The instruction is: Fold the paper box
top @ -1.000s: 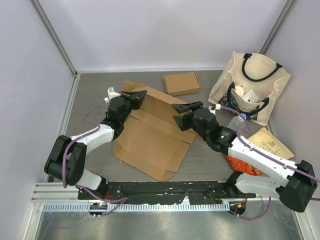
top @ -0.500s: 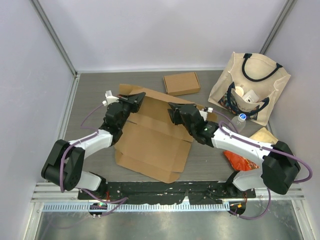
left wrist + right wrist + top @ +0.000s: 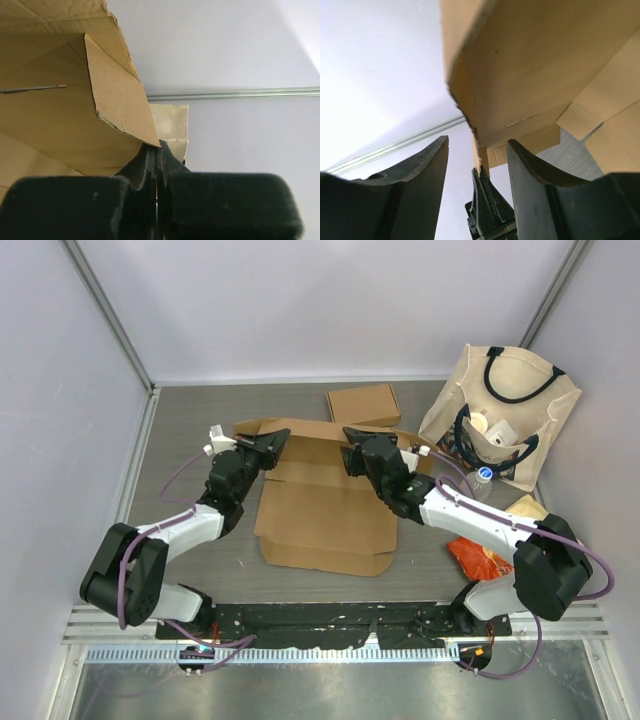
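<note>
The paper box [image 3: 325, 515] lies mostly flat on the bench [image 3: 190, 440] with only its back flap [image 3: 312, 434] tipped up (no walls stand yet), so most folding is left; the left gripper [image 3: 278, 445] pinches that flap's corner, and the right gripper [image 3: 352, 450] has its fingers apart around the edge.

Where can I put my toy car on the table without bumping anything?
Best spot: the bare table in the far left corner, between the left wall and the cardboard sheet. A thin strip also lies between the sheet's near edge and the black rail. The right side is crowded: tote bag, bottle, orange packet.
</note>
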`<action>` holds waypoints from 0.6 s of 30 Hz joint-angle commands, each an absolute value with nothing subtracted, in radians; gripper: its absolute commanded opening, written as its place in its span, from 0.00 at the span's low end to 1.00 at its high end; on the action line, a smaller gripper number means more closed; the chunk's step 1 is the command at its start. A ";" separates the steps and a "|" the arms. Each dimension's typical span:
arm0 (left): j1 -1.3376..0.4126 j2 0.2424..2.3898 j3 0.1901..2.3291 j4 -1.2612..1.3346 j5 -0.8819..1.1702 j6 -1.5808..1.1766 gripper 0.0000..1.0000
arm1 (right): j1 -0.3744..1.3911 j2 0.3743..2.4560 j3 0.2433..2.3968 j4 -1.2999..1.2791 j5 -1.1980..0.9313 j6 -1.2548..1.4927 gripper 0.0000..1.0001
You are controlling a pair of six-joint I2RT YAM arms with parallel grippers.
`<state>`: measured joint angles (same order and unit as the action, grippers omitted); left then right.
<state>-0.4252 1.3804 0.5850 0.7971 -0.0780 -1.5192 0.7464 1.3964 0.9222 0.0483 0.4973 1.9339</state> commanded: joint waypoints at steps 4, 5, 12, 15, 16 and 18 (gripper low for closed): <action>-0.430 1.365 0.572 0.879 -0.081 -1.496 0.00 | 0.732 1.359 0.951 0.095 0.525 1.870 0.57; -0.430 1.367 0.574 0.879 -0.078 -1.497 0.00 | 0.729 1.359 0.945 0.095 0.535 1.871 0.57; -0.431 1.356 0.569 0.884 -0.031 -1.470 0.00 | 0.696 1.416 0.936 0.149 0.531 1.879 0.35; -0.414 1.304 0.552 0.813 0.039 -1.366 0.07 | 0.692 1.431 0.928 0.167 0.519 1.893 0.05; -0.408 1.274 0.555 0.758 0.081 -1.324 0.16 | 0.690 1.434 0.920 0.167 0.515 1.904 0.01; -0.390 1.163 0.580 0.553 0.127 -1.148 0.40 | 0.690 1.434 0.910 0.175 0.509 1.914 0.01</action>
<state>-0.4126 1.3247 0.5594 0.7486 0.0010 -1.4143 0.6960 1.4315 0.9173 0.1097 0.4873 1.8881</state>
